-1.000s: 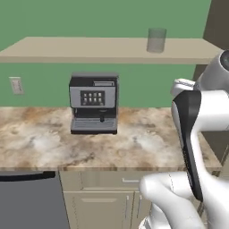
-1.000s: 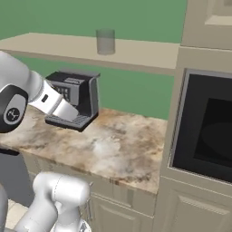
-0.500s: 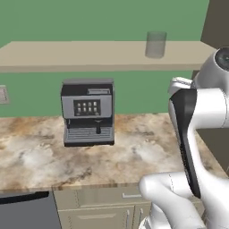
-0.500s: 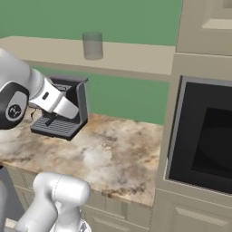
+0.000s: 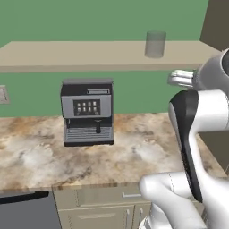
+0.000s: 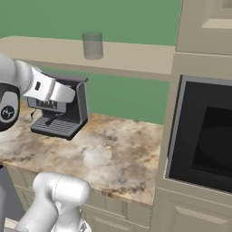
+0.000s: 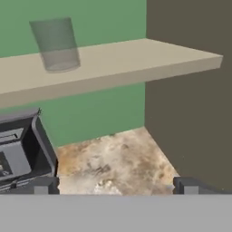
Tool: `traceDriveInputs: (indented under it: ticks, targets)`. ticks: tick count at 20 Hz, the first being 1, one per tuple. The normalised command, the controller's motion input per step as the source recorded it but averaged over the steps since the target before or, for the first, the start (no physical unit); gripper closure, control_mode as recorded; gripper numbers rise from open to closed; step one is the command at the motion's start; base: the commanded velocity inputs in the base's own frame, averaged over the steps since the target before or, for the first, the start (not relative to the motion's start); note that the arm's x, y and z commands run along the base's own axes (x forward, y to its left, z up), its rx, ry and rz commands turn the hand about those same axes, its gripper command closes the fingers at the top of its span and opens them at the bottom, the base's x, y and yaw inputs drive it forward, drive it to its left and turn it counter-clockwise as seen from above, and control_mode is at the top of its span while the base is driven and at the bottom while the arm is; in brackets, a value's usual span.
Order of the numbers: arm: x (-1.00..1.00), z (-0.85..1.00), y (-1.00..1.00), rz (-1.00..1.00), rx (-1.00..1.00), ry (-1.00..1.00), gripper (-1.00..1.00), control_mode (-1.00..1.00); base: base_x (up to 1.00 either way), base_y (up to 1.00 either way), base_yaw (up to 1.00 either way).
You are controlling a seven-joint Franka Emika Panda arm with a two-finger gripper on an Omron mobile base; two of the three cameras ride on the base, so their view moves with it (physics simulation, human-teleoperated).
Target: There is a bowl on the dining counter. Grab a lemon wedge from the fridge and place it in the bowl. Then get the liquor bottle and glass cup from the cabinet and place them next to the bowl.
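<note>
I see the glass cup [image 5: 155, 44] standing upright on a long beige shelf [image 5: 89, 53] fixed to the green wall, well above the worktop [image 5: 134, 156]. From the right base camera the glass cup [image 6: 93, 45] reads as a plain, handle-free tumbler, greyish and see-through, slightly wider at the rim than at the foot. Through the hand camera it sits at upper left [image 7: 55, 44], the green wall showing dimly through its sides.

My claw [image 7: 113, 185] hangs empty below the shelf with its jaws spread wide apart; the two dark fingertips [image 7: 41, 186] rise near the outer edges of the hand view, with nothing between them. It is well apart from the cup, lower and to the right of it.

The worktop is a marbled stone slab, mottled brown, tan and white, with a smooth flat face, set over cream cabinet fronts [image 5: 103, 208] with slim bar handles. On it, against the wall, stands a boxy coffee machine [image 5: 87, 112], black and grey, with a small dark screen of tiny icons that I cannot read and a ribbed grey drip tray at its base. A pale wall socket plate [image 5: 3, 95] sits at the far left. To the right, a tall cream cabinet column holds a built-in oven [image 6: 204, 136] with a glossy black door in a grey frame.
</note>
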Motion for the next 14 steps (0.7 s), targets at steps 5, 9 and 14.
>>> traceDriveInputs:
  ticks: [5, 9, 14]
  targets:
    - [-0.46, 0.78, 0.06, 0.12, -0.23, -0.11, -1.00, -1.00, 0.00, 0.00, 0.00]
    - [-0.31, 0.68, 0.10, 0.03, -0.20, 0.00, -1.00, -1.00, 0.00, 0.00, 0.00]
    - [-0.02, 0.42, 0.12, 0.01, -0.16, 0.16, -1.00, -1.00, 0.00, 0.00, 0.00]
